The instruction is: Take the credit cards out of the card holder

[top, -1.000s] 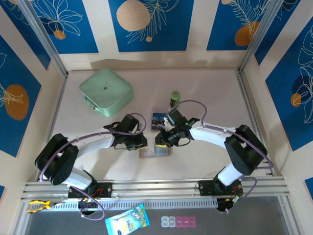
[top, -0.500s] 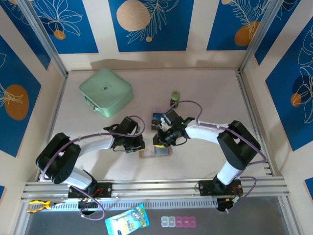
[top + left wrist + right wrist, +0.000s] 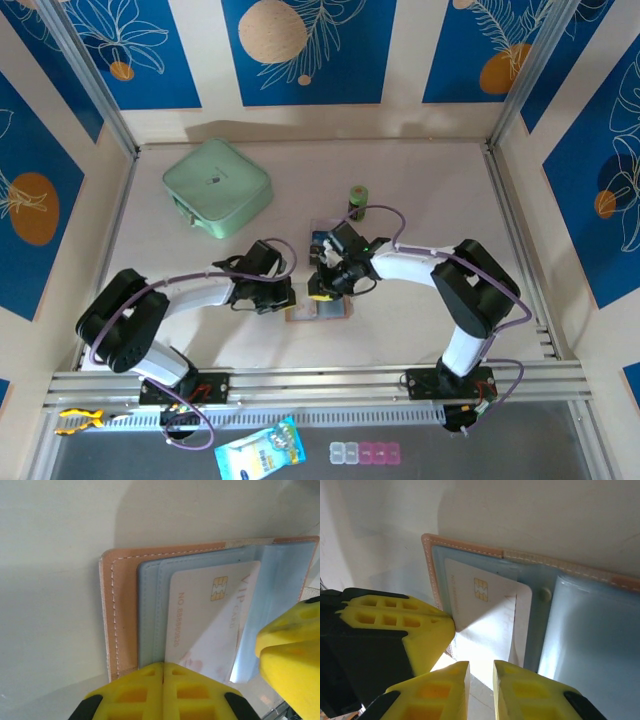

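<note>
Two robot arms meet over a card holder [image 3: 318, 311] lying open and flat near the middle of the tabletop [image 3: 430, 180], a little toward its near edge. The holder's tan stitched cover [image 3: 120, 610] frames pale blue-grey clear sleeves [image 3: 150, 615]. A white card [image 3: 200, 620] with a gold chip and the words "VIP CARD" sits slanted on the left-hand sleeve, and its lower end reaches toward both grippers.

The left gripper [image 3: 163, 667] has its yellow fingers pressed fully together with nothing between them. It is set at the left side of the holder, right where the card's lower end lies. The right gripper [image 3: 481, 669] comes in just beside it from the other side, and its yellow fingers stand a narrow slit apart at the card's edge. Whether they have the card pinched cannot be told. In the right wrist view one finger [image 3: 395, 625] of the left gripper touches the card's corner.

In the overhead view the two grippers stand close together over the holder. A mint-green square case [image 3: 216, 187] lies well apart, toward the far left corner. A small green bottle [image 3: 357, 199] stands upright beyond the right arm, nearer the far edge
</note>
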Robot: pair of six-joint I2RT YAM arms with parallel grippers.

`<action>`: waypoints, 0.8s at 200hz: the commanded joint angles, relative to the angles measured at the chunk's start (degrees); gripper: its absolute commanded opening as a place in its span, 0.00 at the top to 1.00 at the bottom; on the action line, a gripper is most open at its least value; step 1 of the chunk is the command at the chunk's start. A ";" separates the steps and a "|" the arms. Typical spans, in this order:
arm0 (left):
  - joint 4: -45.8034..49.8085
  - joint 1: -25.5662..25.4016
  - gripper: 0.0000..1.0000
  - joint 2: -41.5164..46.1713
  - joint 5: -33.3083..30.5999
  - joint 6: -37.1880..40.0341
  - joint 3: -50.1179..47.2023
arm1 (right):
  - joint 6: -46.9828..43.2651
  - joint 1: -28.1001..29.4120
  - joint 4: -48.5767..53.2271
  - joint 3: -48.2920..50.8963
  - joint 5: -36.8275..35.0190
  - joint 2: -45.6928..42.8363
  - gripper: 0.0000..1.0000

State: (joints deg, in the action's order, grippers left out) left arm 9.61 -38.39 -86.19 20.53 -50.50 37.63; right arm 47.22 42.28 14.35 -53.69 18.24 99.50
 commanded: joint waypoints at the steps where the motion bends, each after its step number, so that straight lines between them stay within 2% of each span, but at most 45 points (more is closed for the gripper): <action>1: 1.29 0.64 0.98 -1.11 -0.56 0.32 -1.73 | 0.02 0.58 0.48 -1.45 1.10 1.04 0.80; 90: 2.15 0.67 0.96 0.48 -0.42 -0.10 -2.20 | -1.68 1.22 4.02 -2.55 -1.86 3.84 0.75; 160: 2.17 0.61 0.96 -0.04 -0.28 -0.08 -2.38 | -3.17 1.25 7.71 -3.22 -5.94 2.00 0.72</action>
State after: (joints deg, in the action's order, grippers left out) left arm 8.71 -38.28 -85.93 20.78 -50.52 36.86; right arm 45.23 43.18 18.11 -55.94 14.76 102.19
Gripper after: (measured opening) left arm 0.044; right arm 0.276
